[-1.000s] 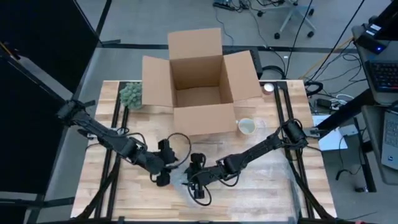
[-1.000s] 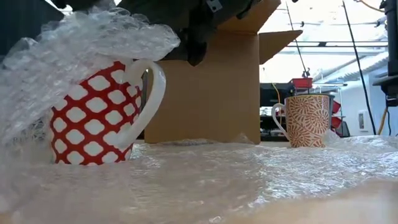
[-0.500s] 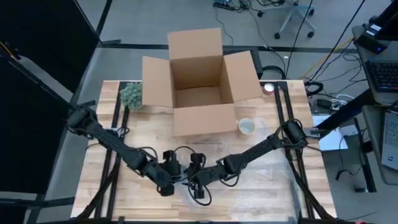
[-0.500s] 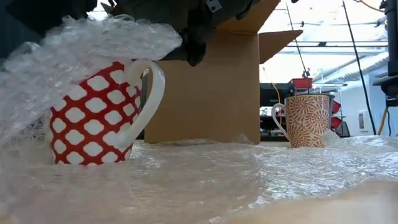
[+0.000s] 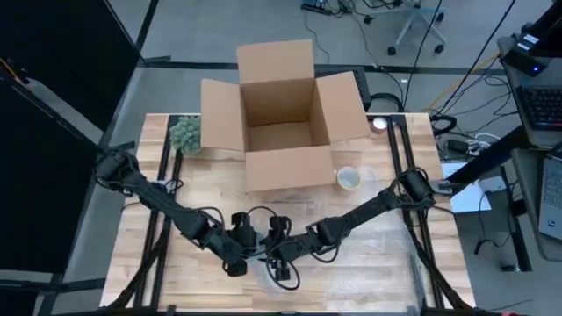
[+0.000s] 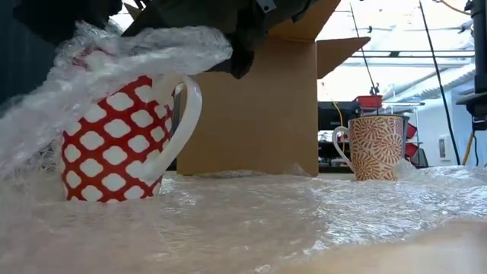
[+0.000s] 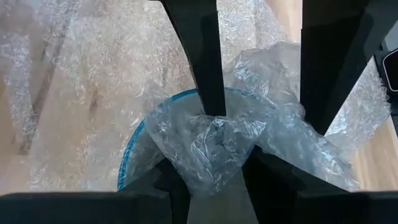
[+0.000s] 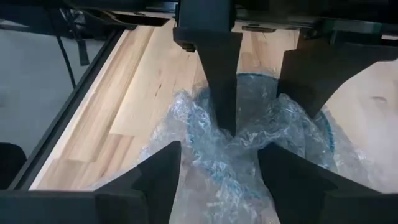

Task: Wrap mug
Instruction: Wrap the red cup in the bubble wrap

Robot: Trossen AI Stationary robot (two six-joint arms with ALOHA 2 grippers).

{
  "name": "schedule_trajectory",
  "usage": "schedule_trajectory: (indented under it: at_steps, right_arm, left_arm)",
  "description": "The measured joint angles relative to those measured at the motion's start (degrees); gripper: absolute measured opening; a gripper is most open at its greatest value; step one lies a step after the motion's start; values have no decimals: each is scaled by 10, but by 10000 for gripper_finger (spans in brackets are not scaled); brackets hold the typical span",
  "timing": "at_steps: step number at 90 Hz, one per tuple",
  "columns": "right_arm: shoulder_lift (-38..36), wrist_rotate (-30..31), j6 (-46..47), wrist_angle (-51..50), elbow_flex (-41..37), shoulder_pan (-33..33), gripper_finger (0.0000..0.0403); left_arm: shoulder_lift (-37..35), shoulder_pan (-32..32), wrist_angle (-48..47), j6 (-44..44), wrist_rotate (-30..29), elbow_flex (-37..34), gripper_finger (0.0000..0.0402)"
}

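**Bubble wrap drawn over a patterned mug by two grippers**

High view: Both dark arms converged near the front centre of the slatted wooden table (image 5: 369, 272). The left gripper (image 5: 239, 254) and right gripper (image 5: 279, 262) sat just beside each other over a clear, crinkled sheet of bubble wrap (image 5: 351, 263). Farther back stood an open, square cardboard box (image 5: 279, 132) with four flaps spread; a second, pale mug (image 5: 349, 178) stood just right of it, and a green, knobbly plant-like object (image 5: 185, 133) lay at the box's left.

Low view: A round mug (image 6: 114, 141), glossy red with a white diamond lattice and a white loop handle, stood upright at near left on the wrap. A fold of the cloudy film draped over its rim and down its left side, beneath dark gripper parts.

Left wrist view: Its fingers (image 7: 202, 56) stood apart, with a bunched pleat of the film between them, above the mug's blue rim.

Right wrist view: Its fingers (image 8: 214, 68) pressed into gathered film over the same blue rim; whether they were clamped on it cannot be told.
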Motion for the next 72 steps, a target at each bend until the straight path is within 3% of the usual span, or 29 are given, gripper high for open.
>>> schedule_trajectory:
  at_steps: [49,72]
  right_arm:
    - [-22,4,-89,-53,0,16,271]
    - [-31,5,-90,-61,1,21,279]
  left_arm:
    - [-8,1,1,1,-1,-1,122]
    - [-8,1,9,-7,-7,-1,122]
